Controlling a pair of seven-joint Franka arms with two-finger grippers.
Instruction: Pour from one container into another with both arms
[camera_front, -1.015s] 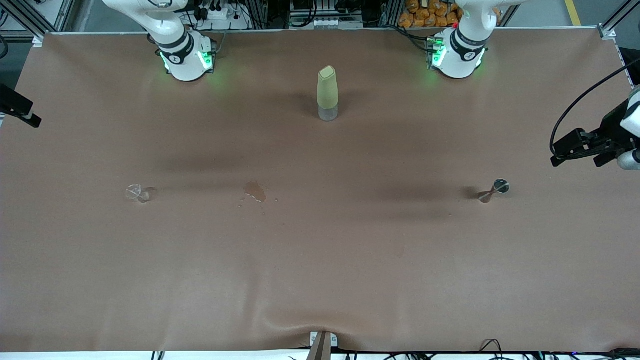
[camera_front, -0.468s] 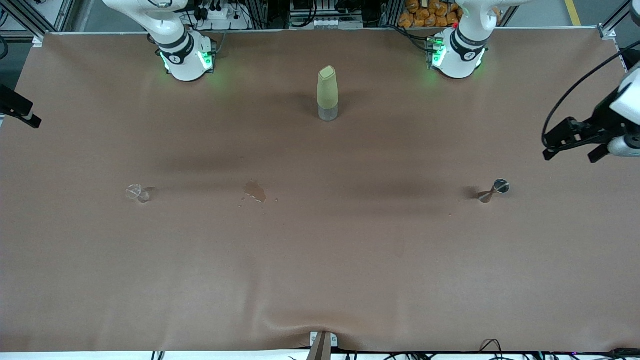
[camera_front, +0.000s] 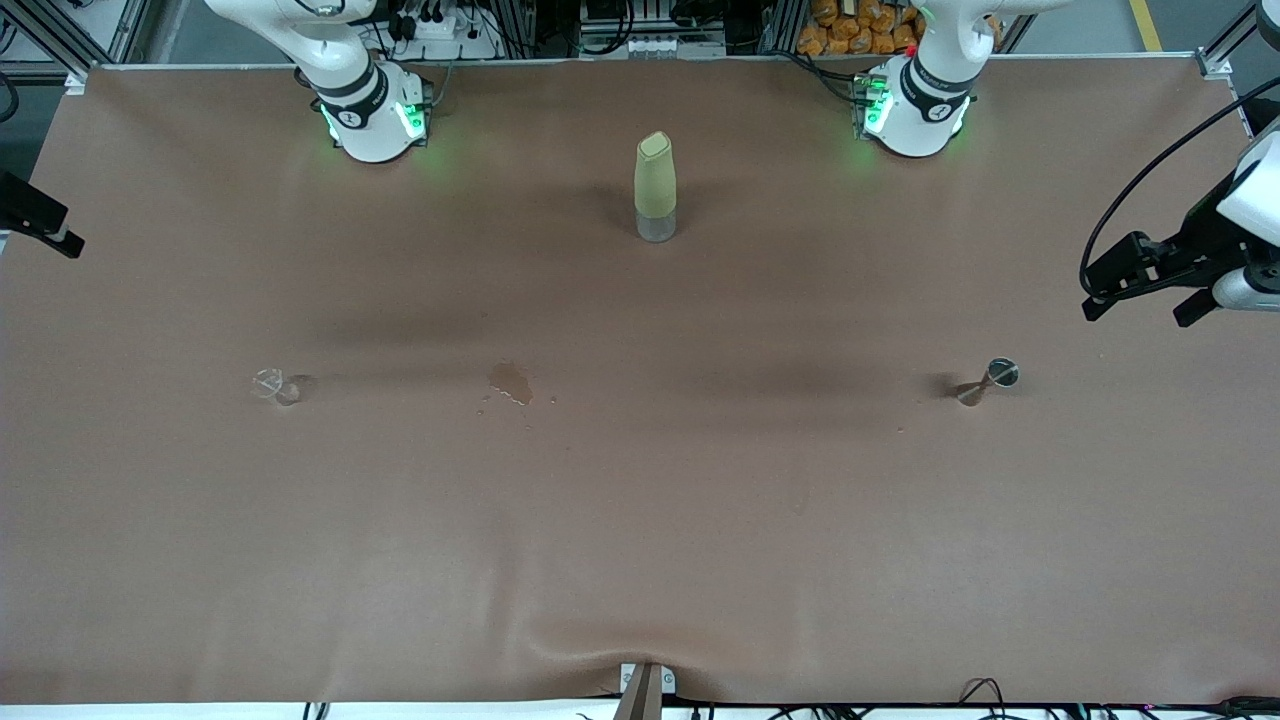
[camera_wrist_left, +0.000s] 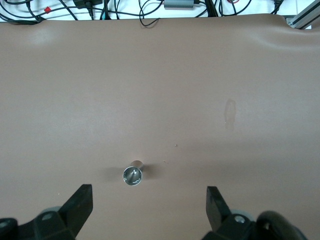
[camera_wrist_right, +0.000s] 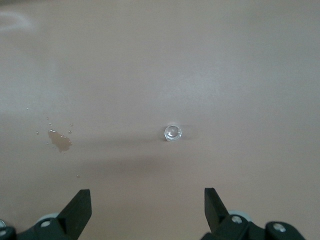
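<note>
While both grippers hang wide open and empty, left gripper (camera_wrist_left: 150, 210) above the metal jigger (camera_wrist_left: 132, 175) and right gripper (camera_wrist_right: 147, 210) above the clear glass (camera_wrist_right: 172, 132), both vessels stand at mid-frame height, well apart. Either small vessel could tip under an off-centre pinch, and a shaky pour would add to the puddle (camera_front: 511, 382) between them.

A big brown table cover (camera_front: 640, 520) fills almost the whole front view. It has soft wrinkles near 6 o'clock. At 12 o'clock, past the table's edge, sit black cables (camera_front: 640, 20) and grey metal frames (camera_front: 60, 40). A pile of orange packets (camera_front: 850, 25) rests near 1 o'clock
</note>
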